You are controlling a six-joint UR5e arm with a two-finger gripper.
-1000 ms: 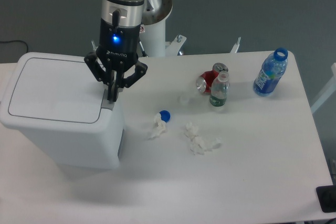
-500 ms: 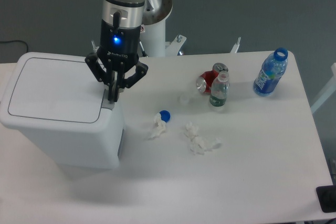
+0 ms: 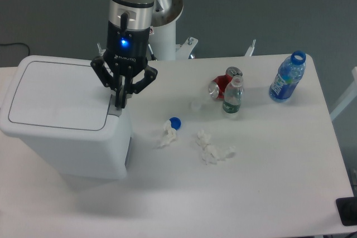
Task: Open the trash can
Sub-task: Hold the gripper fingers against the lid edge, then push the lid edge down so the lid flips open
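Nothing has shifted since the earlier frames: gripper (image 3: 119,104), fingers pinched together and holding nothing, rests on the button strip of the trash can (image 3: 66,116) at table left. Press step, apparently; contact depth unclear. Lid flat, contents hidden. Next: firmer downward push.

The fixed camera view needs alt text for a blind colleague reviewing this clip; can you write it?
A robot gripper, fingers together, points down at the right edge of a closed white trash can on a white table. To the right lie a blue cap, crumpled tissues, a red can, and two bottles.
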